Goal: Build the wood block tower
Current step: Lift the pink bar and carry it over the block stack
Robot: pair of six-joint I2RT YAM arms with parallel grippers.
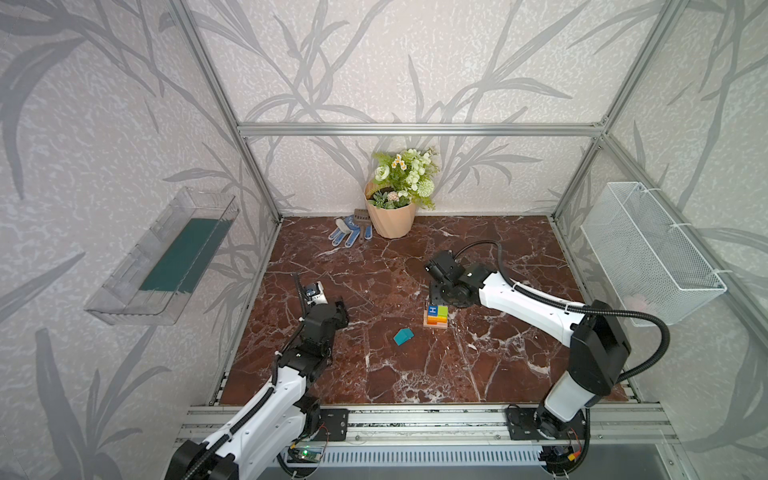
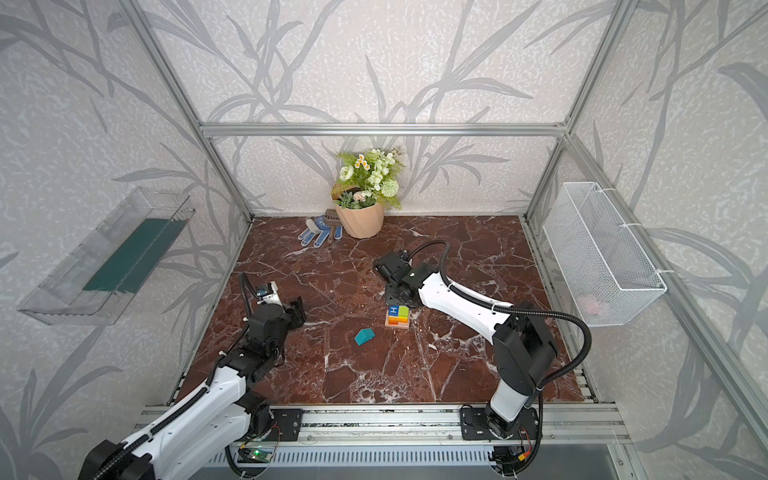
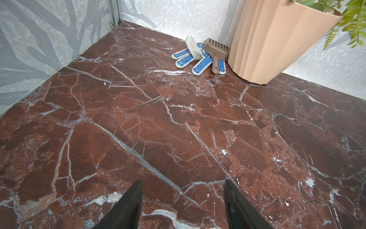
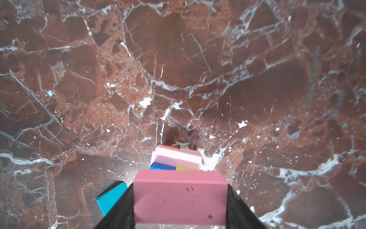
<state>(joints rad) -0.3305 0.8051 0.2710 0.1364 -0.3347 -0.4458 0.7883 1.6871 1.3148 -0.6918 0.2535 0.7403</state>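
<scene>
Letter "H" on blue cube [image 1: 433,310] atop tower [image 1: 436,323]; right gripper [image 4: 180,186] holds pink block [image 4: 180,200].

You are seeing bright, even light; the counter [image 1: 374,374] is glinting softly in front of the flowerpot [image 1: 392,220], and the right wrist view is blurring slightly.

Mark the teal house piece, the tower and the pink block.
teal house piece [image 1: 404,336], in a top view, upper face
tower [image 1: 435,319], in a top view, orange layer
pink block [image 4: 180,198], right wrist view, broad front face
</scene>
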